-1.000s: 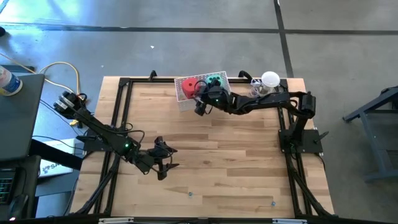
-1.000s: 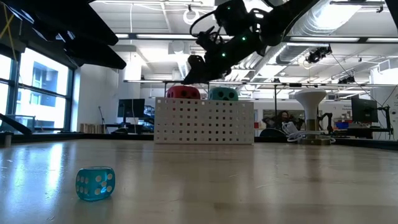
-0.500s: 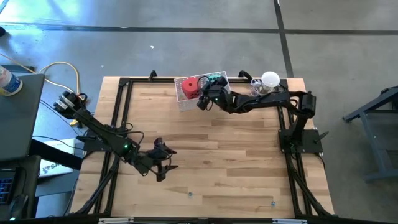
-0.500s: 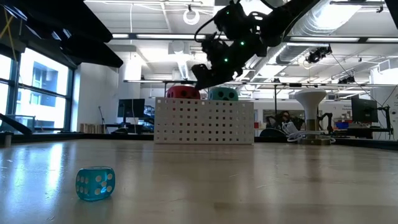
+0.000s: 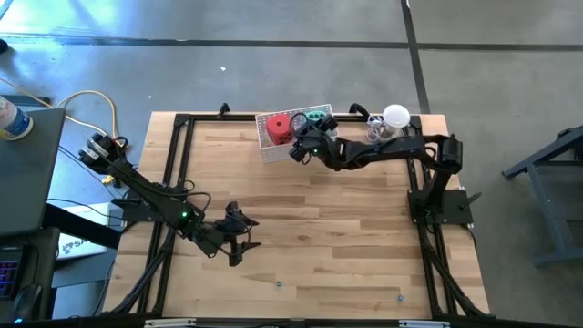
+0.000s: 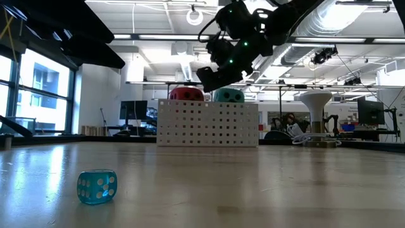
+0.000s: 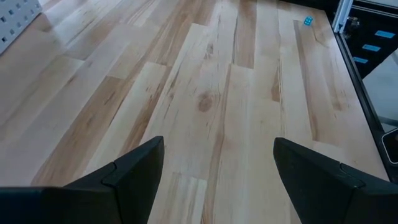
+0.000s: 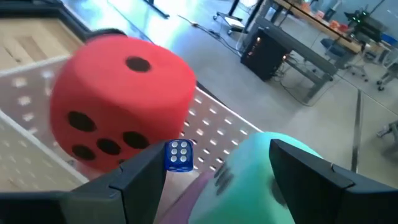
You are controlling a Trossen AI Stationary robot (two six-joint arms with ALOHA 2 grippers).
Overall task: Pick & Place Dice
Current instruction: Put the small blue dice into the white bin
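The white perforated basket (image 5: pixel 271 148) at the table's far edge holds a red die (image 8: pixel 118 102) and a teal-green die (image 8: pixel 261 171), side by side; the red die shows one pip on top and several on its side; the right gripper (image 5: pixel 301 146) hangs over the basket, fingers apart, with a small blue die stuck to one fingertip; the left gripper (image 5: pixel 239 239) hovers near the table's front, fingers spread; a small translucent blue die (image 6: pixel 97 187) sits on the table (image 5: pixel 346 228).
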